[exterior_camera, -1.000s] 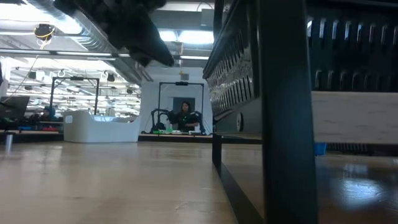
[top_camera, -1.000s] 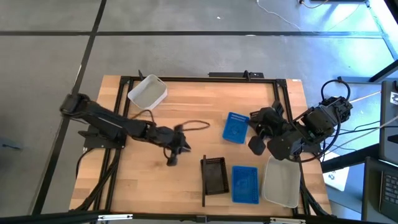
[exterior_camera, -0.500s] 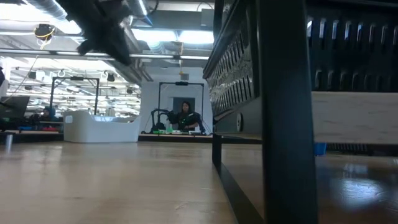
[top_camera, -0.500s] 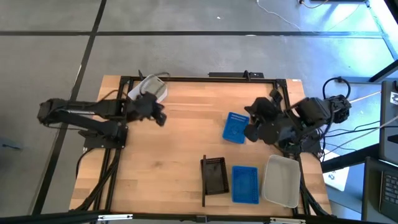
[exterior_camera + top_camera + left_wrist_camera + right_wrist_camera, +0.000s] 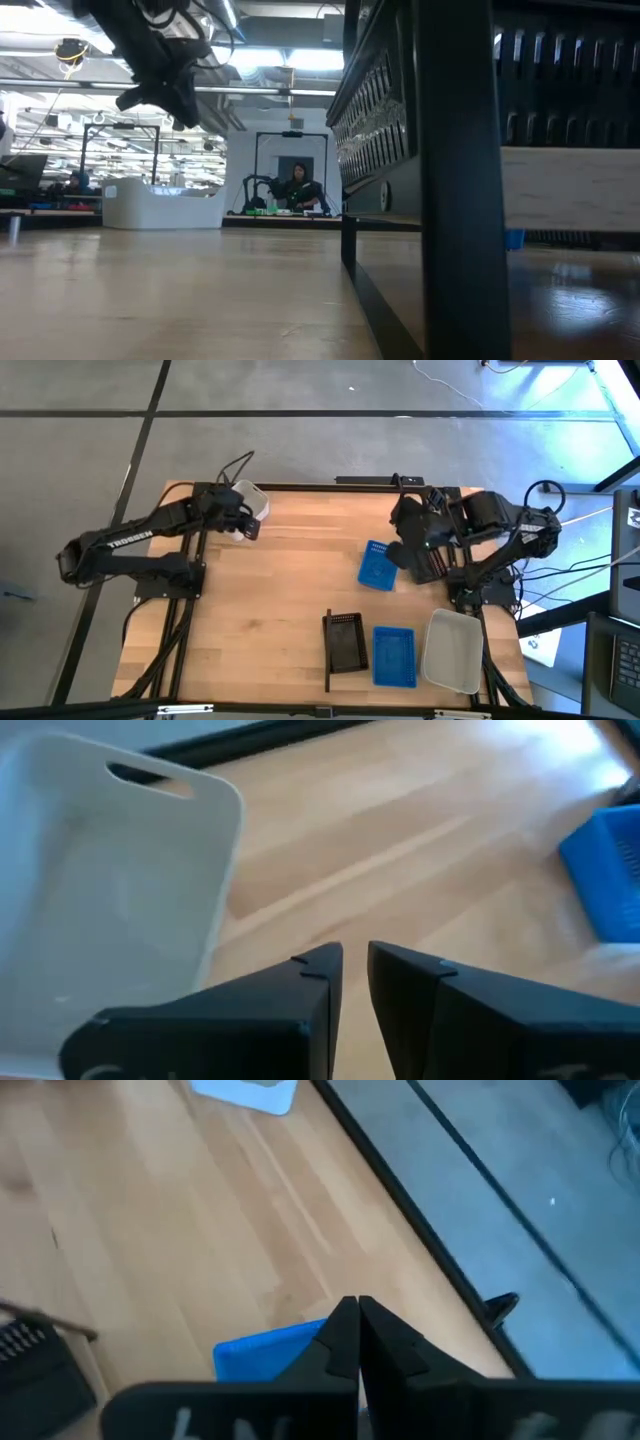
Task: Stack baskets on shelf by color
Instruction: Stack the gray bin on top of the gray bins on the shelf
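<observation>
While neither hand holds anything, step in hand: fetching the three baskets that lie away from the near row.
Landmark: black basket [image 5: 345,640], at the near edge of the surface, against a thin black upright bar [image 5: 327,652].
Near row: near blue basket [image 5: 394,657] is just beside the black basket on its right, and near white basket [image 5: 452,650] lies beyond that. Whether any of the three is already a stack cannot be told.
Shelf: its board under the row cannot be told apart from the surface from above.
Loose blue basket [image 5: 378,565]: farther back than the black basket and a little to its right, with a second black basket just to its right.
Right hand [image 5: 396,552]: clenched and empty, over the far side of the loose blue basket.
Far white basket [image 5: 250,500]: well apart from the black basket, at the far left corner.
Left hand [image 5: 243,527]: just beside the far white basket, with its fingers a slim gap apart and nothing between them.
Next move, as a judgement: the left hand must spread wider, take the white rim and carry the basket to the near white basket. The right hand must unclench before it can grip the blue one.
</observation>
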Robot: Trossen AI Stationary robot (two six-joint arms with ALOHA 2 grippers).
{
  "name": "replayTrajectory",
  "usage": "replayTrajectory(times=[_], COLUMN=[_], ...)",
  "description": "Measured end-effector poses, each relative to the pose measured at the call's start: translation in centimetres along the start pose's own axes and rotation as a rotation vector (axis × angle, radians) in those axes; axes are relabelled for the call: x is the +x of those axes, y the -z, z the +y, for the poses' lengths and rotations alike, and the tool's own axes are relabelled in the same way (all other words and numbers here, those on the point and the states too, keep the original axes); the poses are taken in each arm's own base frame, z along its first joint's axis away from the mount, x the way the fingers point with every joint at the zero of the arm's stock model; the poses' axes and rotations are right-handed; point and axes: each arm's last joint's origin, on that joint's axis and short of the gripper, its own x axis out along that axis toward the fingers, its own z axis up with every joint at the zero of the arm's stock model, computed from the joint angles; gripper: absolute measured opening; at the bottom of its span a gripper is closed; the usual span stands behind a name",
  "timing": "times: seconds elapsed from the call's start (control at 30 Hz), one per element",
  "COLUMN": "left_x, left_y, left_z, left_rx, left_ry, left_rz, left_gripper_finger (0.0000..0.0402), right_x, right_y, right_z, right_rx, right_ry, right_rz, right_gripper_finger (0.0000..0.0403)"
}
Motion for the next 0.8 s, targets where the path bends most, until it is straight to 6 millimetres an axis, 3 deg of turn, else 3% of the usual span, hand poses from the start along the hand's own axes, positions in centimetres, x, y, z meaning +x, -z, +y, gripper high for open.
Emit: replayTrajectory(times=[0.2, 0.37, 0.6, 0.8], left_x=[0.7, 3.2, 6.9, 9.2], left_y=[-0.7, -1.2, -2.5, -3.4], left_z=[1.3, 3.1, 5.8, 6.1], left_rx=[-0.03, -0.134, -0.104, -0.063], left_ry=[-0.101, -0.08, -0.137, -0.109], left_rz=[-0.027, 0.126, 0.256, 0.349], left_gripper_finger=[0.0043, 0.0043, 0.0043, 0.0043], right_x=[0.3, 0.6, 1.0, 1.5], right_y=[-0.5, -0.7, -1.0, -1.3], right_z=[-0.4, -0.7, -1.4, -2.1], right_rx=[0.168, 0.269, 0.323, 0.292], right_ry=[-0.005, 0.001, 0.024, 0.026], right_rz=[-0.009, -0.017, -0.016, 0.007], right_gripper_finger=[0.0, 0.0, 0.0, 0.0])
